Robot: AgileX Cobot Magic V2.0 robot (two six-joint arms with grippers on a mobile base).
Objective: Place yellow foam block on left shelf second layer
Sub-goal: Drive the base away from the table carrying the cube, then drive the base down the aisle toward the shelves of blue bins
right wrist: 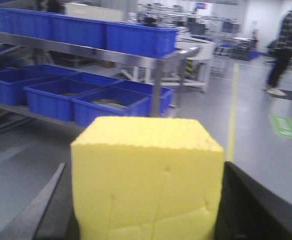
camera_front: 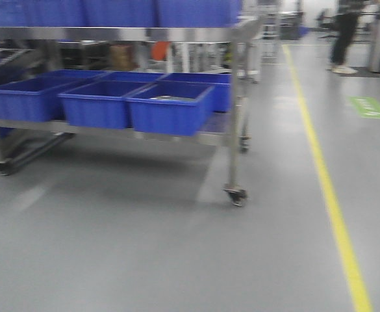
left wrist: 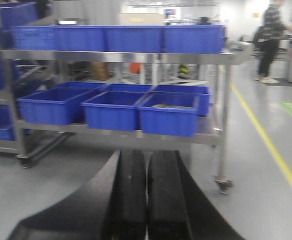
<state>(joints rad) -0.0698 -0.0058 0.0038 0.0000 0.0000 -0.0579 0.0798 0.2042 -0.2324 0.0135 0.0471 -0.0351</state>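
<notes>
Shelf: a steel rack on casters (camera_front: 232, 97) stands ahead of both pincers, to the left of the right one and well apart from it.
Blue bins (camera_front: 170, 110): open-topped, side by side on the rack's lower deck, probably the second layer meant.
Right pincer (right wrist: 148, 207): pinching the yellow foam block (right wrist: 146, 170), one dark finger on each side.
Yellow foam block: carried in the right pincer, nearly cubic, no clear long axis, top face level.
Left pincer (left wrist: 146, 200): pressed together, empty, pointing at the rack.
Coming move: the carrying arm likely needs to reach forward and leftward.
</notes>
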